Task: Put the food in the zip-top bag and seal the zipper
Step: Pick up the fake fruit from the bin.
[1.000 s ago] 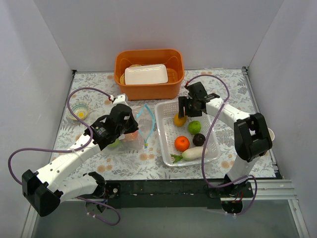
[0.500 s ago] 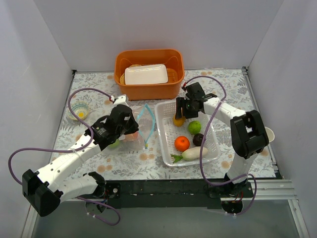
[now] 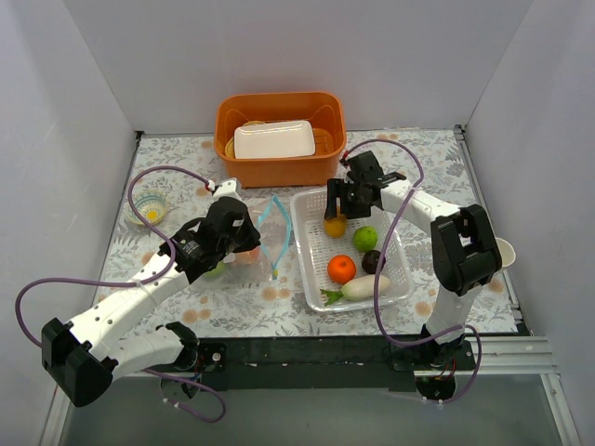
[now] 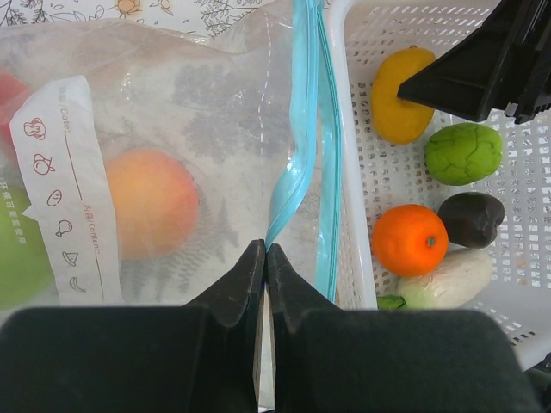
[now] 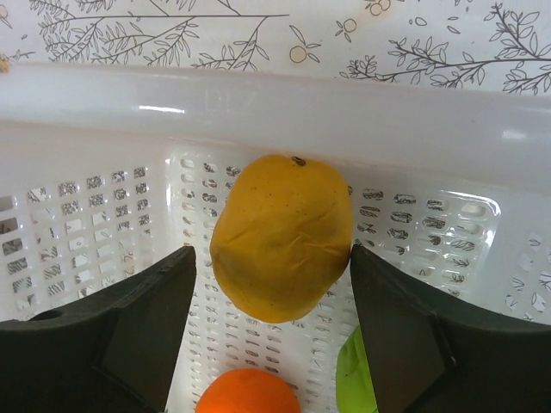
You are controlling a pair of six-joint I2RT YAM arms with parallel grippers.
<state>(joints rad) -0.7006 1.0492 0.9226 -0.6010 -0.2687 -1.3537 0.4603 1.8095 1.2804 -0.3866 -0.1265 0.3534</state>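
Right pincer hung released over the far-left part of the basket, jaws spread either side of the mango, evidently lined up to close on it as the next fruit for the bag. Left pincer was clenched on the bag at its mouth, pinching the film by the zipper, probably to lift that edge and hold the opening towards the basket. The bag lay on the counter just left of the basket, zipper strips apart, a peach already inside. An orange, cabbage, dark fruit and radish waited in the basket, so filling looked only partly done.
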